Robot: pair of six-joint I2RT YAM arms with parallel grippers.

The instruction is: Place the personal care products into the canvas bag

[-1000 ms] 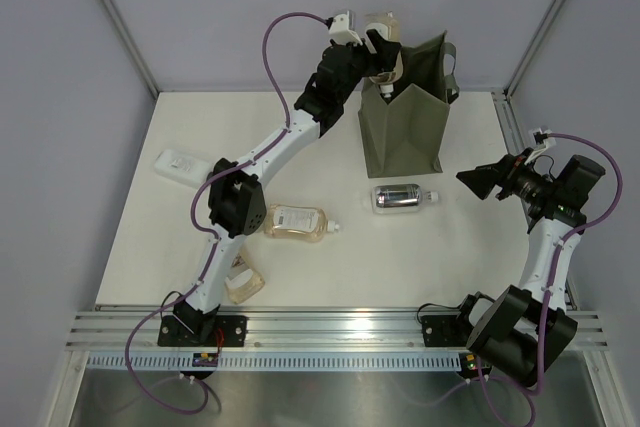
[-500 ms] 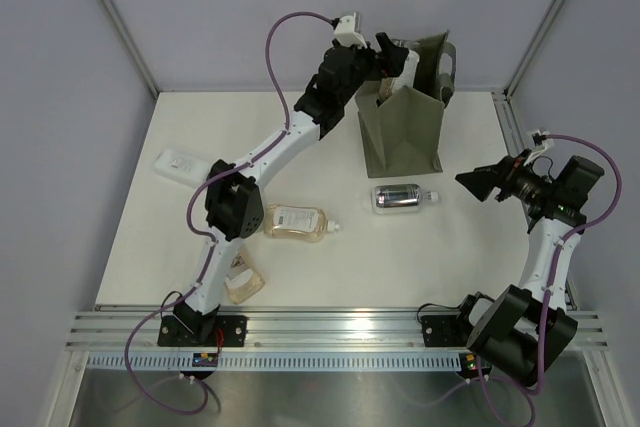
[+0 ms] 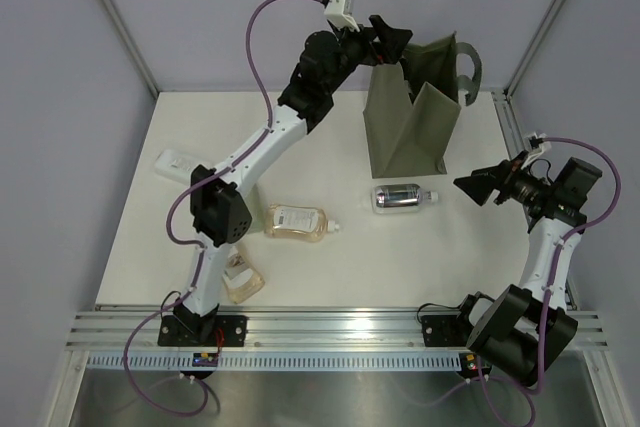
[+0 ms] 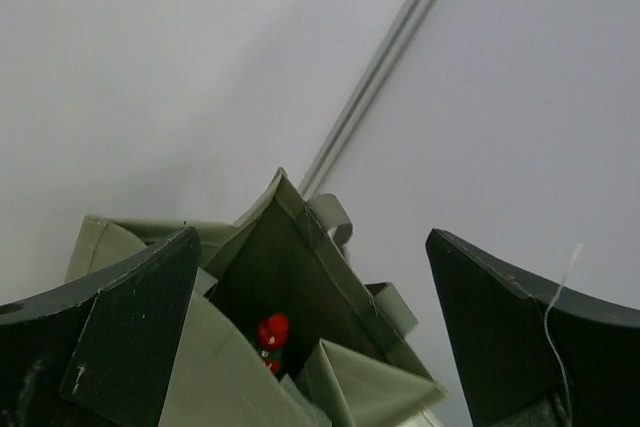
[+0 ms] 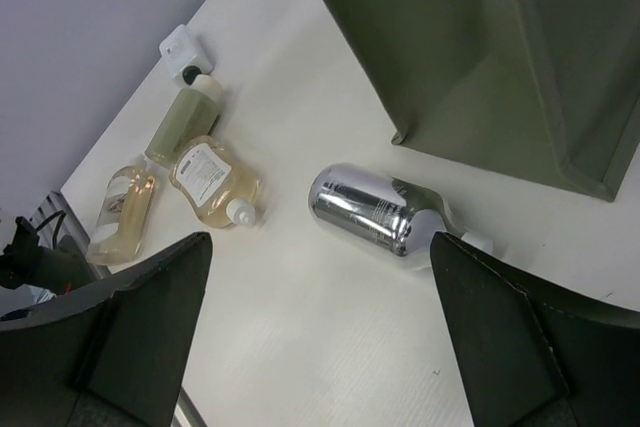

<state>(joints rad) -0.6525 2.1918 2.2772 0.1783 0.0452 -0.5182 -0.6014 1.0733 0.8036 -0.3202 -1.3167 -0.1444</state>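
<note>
The olive-green canvas bag [image 3: 405, 132] stands open at the back of the table. My left gripper [image 3: 395, 40] is open and empty, just above and left of the bag's mouth. In the left wrist view the gripper [image 4: 310, 237] looks level across the bag's mouth, where a red-capped bottle [image 4: 272, 331] shows. The silver bottle [image 3: 400, 196] lies in front of the bag. My right gripper [image 3: 470, 187] is open and empty to its right. An amber pouch [image 3: 295, 222], a second pouch [image 3: 241, 283] and a flat white bottle [image 3: 178, 164] lie to the left.
In the right wrist view the open right gripper [image 5: 320, 237] points toward the silver bottle [image 5: 375, 209] from its right, with both pouches [image 5: 212, 179] [image 5: 120, 212] and an olive bottle with a pale cap [image 5: 182, 119] beyond. The left arm's elbow [image 3: 220, 215] hangs over the table's left part.
My left gripper held an amber bottle over the bag, lowered it into the mouth and let go. It is now open, empty and drawn back up to the left. The right arm stayed still.
</note>
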